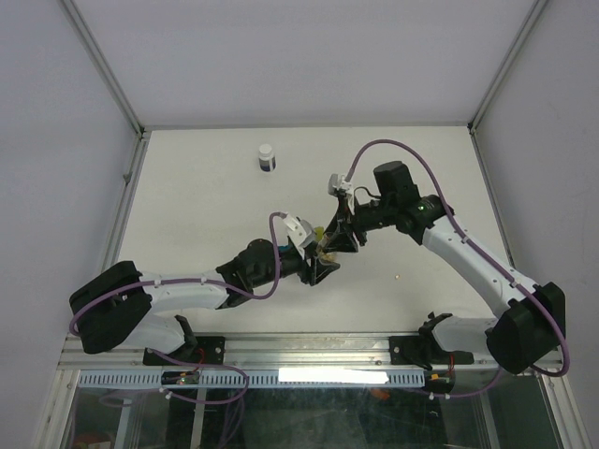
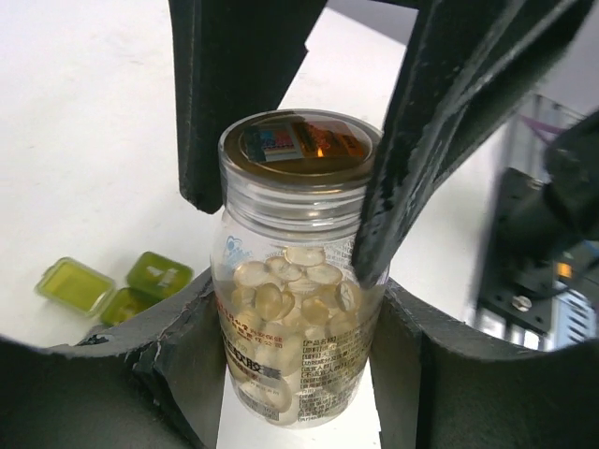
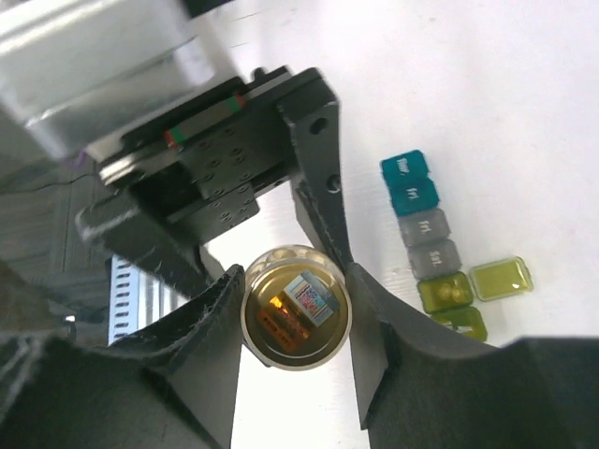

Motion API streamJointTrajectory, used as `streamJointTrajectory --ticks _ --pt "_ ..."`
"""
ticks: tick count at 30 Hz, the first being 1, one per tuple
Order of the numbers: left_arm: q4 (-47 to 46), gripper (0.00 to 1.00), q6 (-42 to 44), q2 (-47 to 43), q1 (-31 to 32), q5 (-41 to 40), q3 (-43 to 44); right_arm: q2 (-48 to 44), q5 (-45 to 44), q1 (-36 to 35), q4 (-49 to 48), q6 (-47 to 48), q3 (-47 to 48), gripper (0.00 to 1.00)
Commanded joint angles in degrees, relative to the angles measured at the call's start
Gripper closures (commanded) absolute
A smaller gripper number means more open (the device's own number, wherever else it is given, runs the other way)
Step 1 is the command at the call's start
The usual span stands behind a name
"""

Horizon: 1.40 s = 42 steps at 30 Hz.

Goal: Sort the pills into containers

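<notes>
Left gripper (image 2: 298,292): matte black fingers with rough edges, pressed on both sides of the lower body of a clear plastic bottle (image 2: 299,234). It grips the bottle upright at the centre of the frame.
Right gripper (image 3: 296,283): the same black fingers, entering from the top of the left-wrist view. They are clamped on the bottle's ridged neck just under the rim.
Bottle: round, smooth and transparent. A shiny gold-coloured cover (image 3: 298,318) with a small printed colour patch closes the mouth, and there is printed text low on the wall.
Pills (image 2: 281,304): glossy, pale cream, oval and translucent. They are piled inside the bottle, filling roughly its lower half.
Containers (image 3: 429,245): a strip of small joined translucent plastic cubes lying on the table, right of centre in the right-wrist view and apart from the bottle. Two are teal, two grey, the rest yellow-green.
Open compartment (image 3: 445,291): yellow-green, with its flat lid (image 3: 501,278) swung out to the right. Its contents are too small to tell.
Table (image 1: 206,206): flat, matte white.
White-capped dark bottle (image 1: 267,157): stands alone, upper centre of the top view.
</notes>
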<state>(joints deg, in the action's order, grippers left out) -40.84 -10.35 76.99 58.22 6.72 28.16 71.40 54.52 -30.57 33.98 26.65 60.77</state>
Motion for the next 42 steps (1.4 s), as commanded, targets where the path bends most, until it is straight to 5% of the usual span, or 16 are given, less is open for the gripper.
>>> streamJointTrajectory --ticks 1,4,6,8,18,25,42 --pt "-1.01 1.00 0.52 0.59 0.05 -17.89 6.28 0.42 -11.31 0.15 -7.65 -8.93 0.06 0.89" --pt "-1.79 1.00 1.27 1.08 0.05 -15.75 5.35 -0.11 -2.75 2.54 -5.55 -7.89 1.89 0.31" --pt "-3.47 1.00 2.02 0.76 -0.02 -12.89 3.68 -1.31 2.79 5.38 -4.01 -6.58 3.74 0.10" --pt "-5.26 1.00 2.23 0.26 -0.19 -9.37 1.82 -2.22 7.12 8.09 -0.71 -2.82 5.92 0.02" --pt "-7.86 1.00 2.67 -0.33 -0.91 12.46 0.20 -0.77 19.23 6.90 22.25 29.88 7.83 0.01" --pt "-9.17 1.00 2.22 0.33 -0.91 16.34 0.65 -0.02 12.01 2.77 19.15 27.27 6.60 0.08" --pt "-9.80 1.00 1.78 0.00 -0.91 15.15 0.75 -1.50 9.14 1.19 18.06 24.12 5.26 0.48"
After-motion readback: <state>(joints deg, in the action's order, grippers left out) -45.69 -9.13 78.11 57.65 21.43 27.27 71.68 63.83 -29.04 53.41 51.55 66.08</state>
